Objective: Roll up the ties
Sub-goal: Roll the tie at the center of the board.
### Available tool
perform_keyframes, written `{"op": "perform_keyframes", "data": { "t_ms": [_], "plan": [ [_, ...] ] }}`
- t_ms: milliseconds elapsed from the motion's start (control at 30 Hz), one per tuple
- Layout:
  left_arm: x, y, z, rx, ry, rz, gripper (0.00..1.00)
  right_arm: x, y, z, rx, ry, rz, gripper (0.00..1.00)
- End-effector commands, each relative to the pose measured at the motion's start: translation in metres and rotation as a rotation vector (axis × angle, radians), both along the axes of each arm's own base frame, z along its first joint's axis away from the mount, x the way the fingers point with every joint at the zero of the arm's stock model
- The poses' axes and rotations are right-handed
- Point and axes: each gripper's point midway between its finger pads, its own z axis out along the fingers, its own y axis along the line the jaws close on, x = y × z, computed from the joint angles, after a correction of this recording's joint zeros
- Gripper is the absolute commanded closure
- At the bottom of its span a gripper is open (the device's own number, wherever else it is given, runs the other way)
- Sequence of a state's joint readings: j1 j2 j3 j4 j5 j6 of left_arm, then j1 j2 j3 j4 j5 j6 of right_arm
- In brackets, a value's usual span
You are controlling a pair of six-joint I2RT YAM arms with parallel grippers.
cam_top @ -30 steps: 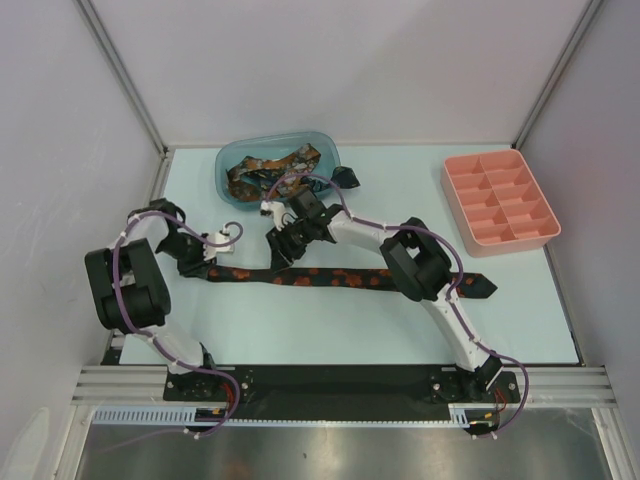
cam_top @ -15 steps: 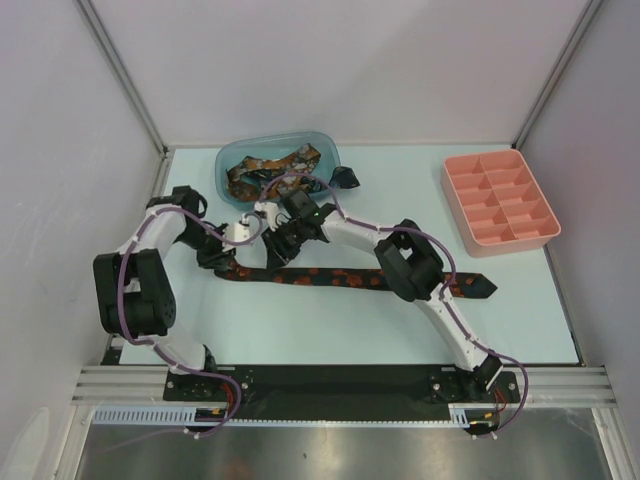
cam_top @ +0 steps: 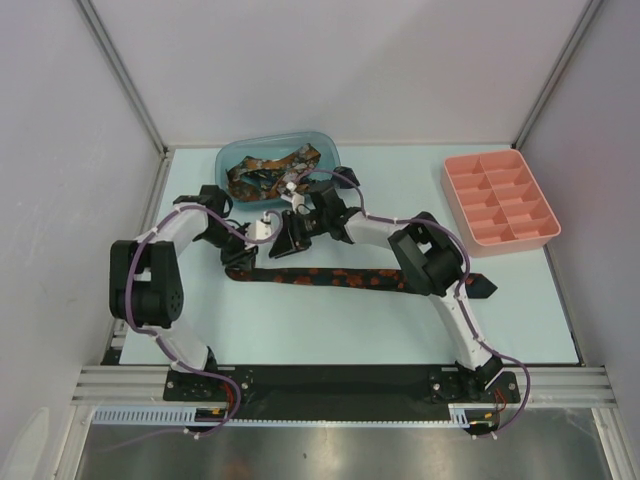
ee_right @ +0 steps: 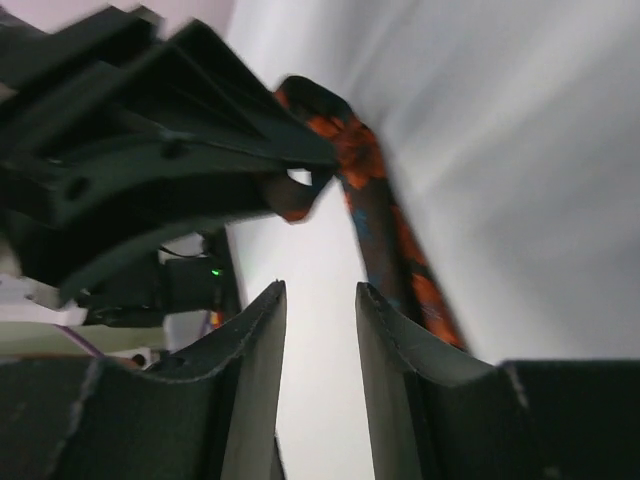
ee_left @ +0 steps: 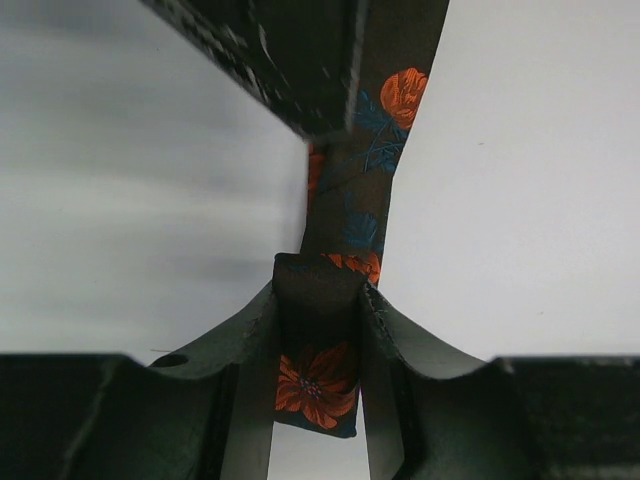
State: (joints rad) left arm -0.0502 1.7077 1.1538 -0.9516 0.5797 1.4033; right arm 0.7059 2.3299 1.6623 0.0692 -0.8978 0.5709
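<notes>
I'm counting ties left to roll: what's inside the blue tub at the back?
A tangled heap of patterned ties lies inside the blue tub. They overlap, so their number and the tub's floor are hidden.

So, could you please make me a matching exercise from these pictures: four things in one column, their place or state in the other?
Things:
1. long tie
2. blue tub
3. pink tray
4. left tool

Place or state:
A. far right of the table
B. closed on the long tie's end
C. holds a heap of ties
D. stretched across the table

Pairs: 1-D, 2-C, 3-A, 4-B
</notes>
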Motion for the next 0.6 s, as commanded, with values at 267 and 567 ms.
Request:
{"op": "perform_keyframes", "data": {
  "t_ms": [267, 567],
  "plan": [
    [-0.004, -0.022, -0.004, -0.073, 0.033, 0.006, 0.62, -0.013, 0.04, 0.018, 0.113, 0.092, -0.01, 0.54],
    [-0.006, -0.026, -0.006, -0.088, 0.042, 0.013, 0.62, -0.012, 0.042, 0.003, 0.088, 0.136, -0.047, 0.53]
  ]
}}
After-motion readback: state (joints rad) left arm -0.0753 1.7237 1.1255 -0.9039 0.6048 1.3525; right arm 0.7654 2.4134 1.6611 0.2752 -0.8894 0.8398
